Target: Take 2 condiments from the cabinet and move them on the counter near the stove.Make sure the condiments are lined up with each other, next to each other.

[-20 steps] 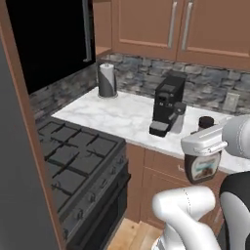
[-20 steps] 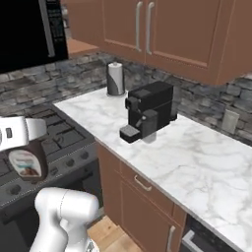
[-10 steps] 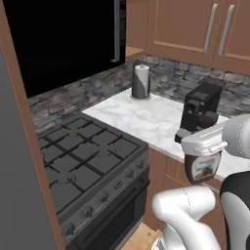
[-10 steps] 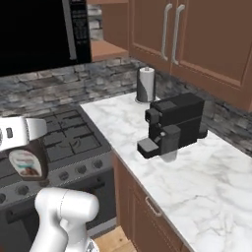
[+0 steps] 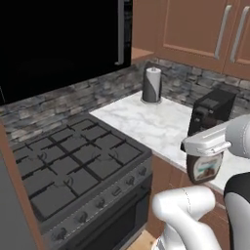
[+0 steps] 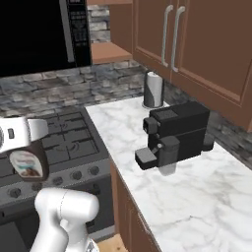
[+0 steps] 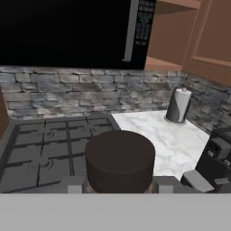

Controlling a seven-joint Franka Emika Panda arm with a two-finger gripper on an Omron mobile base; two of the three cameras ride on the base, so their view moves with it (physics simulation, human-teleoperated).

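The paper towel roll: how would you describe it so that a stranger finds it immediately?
Start at the stove, then follow the counter to its back corner by the stone wall. The paper towel roll stands upright there, grey-white, unlike the black coffee machine nearer the front.

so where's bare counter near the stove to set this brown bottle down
The marble counter is bare between the stove edge and the coffee machine, running back to the paper towel roll. Nearer the camera, the stretch in front of the machine is bare too. Around the machine's spout is tight. The gripper holds the brown bottle.
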